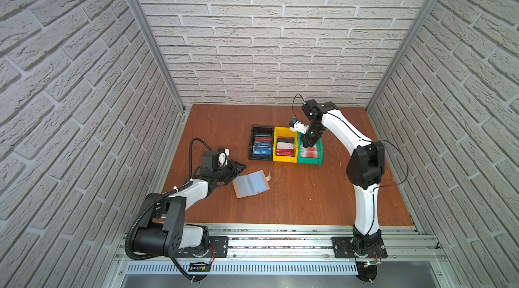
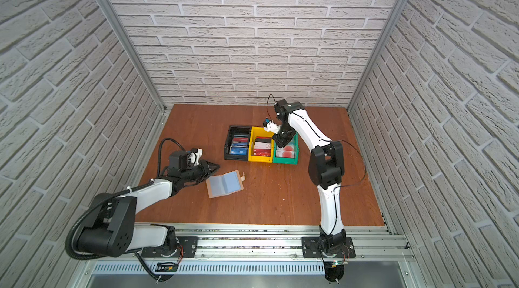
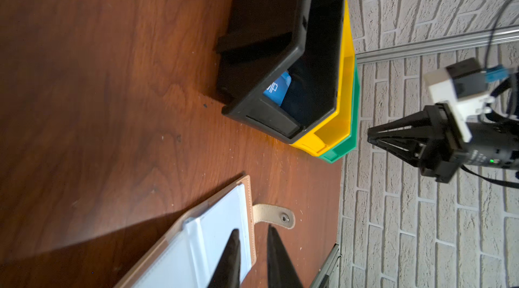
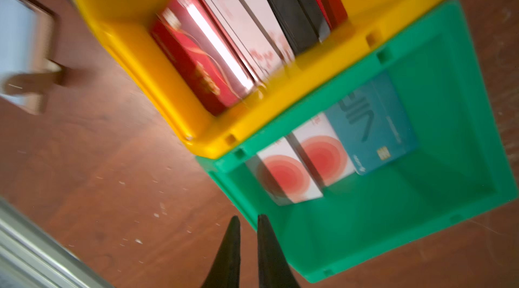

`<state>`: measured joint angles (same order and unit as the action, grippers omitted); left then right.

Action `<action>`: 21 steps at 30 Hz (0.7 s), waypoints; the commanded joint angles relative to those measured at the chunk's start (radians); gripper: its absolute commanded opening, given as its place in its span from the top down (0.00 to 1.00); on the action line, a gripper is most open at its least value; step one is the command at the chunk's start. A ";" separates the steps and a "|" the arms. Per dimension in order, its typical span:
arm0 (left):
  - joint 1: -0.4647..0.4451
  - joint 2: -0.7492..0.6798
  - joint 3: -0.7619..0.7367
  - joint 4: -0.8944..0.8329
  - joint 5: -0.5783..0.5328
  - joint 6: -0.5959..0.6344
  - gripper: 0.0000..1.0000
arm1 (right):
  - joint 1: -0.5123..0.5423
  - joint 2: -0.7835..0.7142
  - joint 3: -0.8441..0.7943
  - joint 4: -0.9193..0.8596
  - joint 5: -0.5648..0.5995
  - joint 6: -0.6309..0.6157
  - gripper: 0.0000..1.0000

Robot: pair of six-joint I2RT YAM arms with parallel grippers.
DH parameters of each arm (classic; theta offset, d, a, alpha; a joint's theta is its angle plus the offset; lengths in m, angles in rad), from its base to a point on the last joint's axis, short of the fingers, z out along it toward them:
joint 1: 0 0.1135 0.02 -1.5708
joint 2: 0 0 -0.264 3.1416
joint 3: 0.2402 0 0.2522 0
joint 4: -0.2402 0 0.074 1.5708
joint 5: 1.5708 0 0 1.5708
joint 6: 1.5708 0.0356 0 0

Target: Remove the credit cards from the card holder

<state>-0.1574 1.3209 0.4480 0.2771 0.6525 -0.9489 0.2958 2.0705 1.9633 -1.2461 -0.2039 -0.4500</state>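
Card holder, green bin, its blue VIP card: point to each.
card holder (image 1: pixel 250 184): in a top view, sleeve page.
green bin (image 4: pixel 365 239): right wrist view, inner wall.
blue VIP card (image 4: pixel 375 126): right wrist view, face.

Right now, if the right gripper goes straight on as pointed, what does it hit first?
The right gripper likely meets the green bin, probably its red-circle cards; depth unclear.
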 commanded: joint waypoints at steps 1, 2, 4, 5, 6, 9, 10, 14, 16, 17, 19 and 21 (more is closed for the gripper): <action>0.006 -0.028 0.011 -0.032 -0.008 0.031 0.80 | 0.046 -0.158 -0.153 0.180 -0.393 0.138 0.83; 0.006 -0.032 0.012 -0.038 -0.008 0.030 0.80 | 0.070 -0.182 -0.216 0.240 -0.452 0.171 0.83; 0.004 -0.040 0.009 -0.052 -0.010 0.029 0.80 | 0.126 -0.198 -0.303 0.327 -0.534 0.228 0.82; 0.002 -0.045 0.006 -0.060 -0.010 0.029 0.80 | 0.159 -0.191 -0.330 0.351 -0.560 0.253 0.82; 0.002 -0.052 0.003 -0.068 -0.010 0.028 0.80 | 0.191 -0.175 -0.345 0.362 -0.567 0.279 0.82; 0.000 -0.083 -0.018 -0.091 -0.017 0.025 0.80 | 0.275 -0.104 -0.371 0.407 -0.583 0.349 0.83; 0.000 -0.093 -0.024 -0.099 -0.020 0.023 0.80 | 0.297 -0.068 -0.380 0.437 -0.592 0.379 0.84; -0.004 -0.136 -0.060 -0.110 -0.051 0.005 0.80 | 0.371 0.052 -0.363 0.520 -0.590 0.448 0.86; -0.006 -0.147 -0.076 -0.107 -0.053 -0.006 0.80 | 0.384 0.111 -0.314 0.493 -0.570 0.448 0.87; -0.007 -0.152 -0.082 -0.110 -0.054 -0.008 0.80 | 0.385 0.133 -0.299 0.488 -0.555 0.456 0.87; -0.007 -0.162 -0.090 -0.128 -0.053 -0.008 0.80 | 0.386 0.151 -0.286 0.490 -0.525 0.470 0.88; -0.008 -0.180 -0.099 -0.158 -0.056 -0.003 0.80 | 0.386 0.152 -0.288 0.492 -0.495 0.477 0.88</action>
<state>-0.1596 1.1698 0.3660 0.1459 0.6094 -0.9550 0.6899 2.2593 1.6421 -0.7876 -0.7418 -0.0082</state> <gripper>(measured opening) 0.201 0.122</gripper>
